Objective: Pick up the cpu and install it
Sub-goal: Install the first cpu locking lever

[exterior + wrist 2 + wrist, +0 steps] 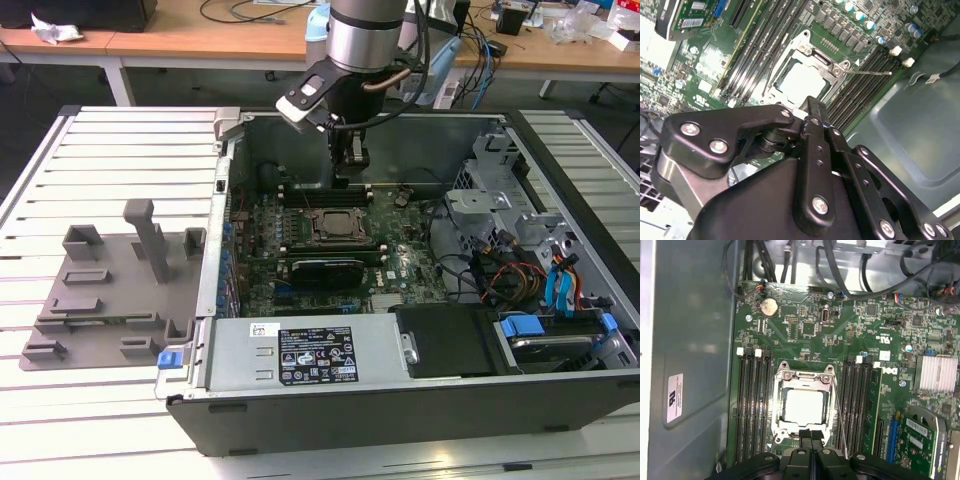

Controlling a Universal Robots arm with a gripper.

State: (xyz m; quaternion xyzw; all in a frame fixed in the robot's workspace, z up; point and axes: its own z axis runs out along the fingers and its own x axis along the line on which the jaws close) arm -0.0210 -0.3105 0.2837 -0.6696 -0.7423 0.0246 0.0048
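Pincer (810, 436) pinched shut, empty, by the socket frame (802, 377) edge, cpu (804, 406) lying inside; I'd keep contact vertical, light, clear of the thin lever (839, 422).

- Grey tray (120, 285) lies flat on the slatted table (120, 150), towards the exterior view's left edge.
- Open computer case (420, 410) stands just beside it.
- Round battery (769, 306) sits near a corner of the green board (805, 340).

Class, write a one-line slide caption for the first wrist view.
The cpu sits in the motherboard socket, with the shut hand near its edge.
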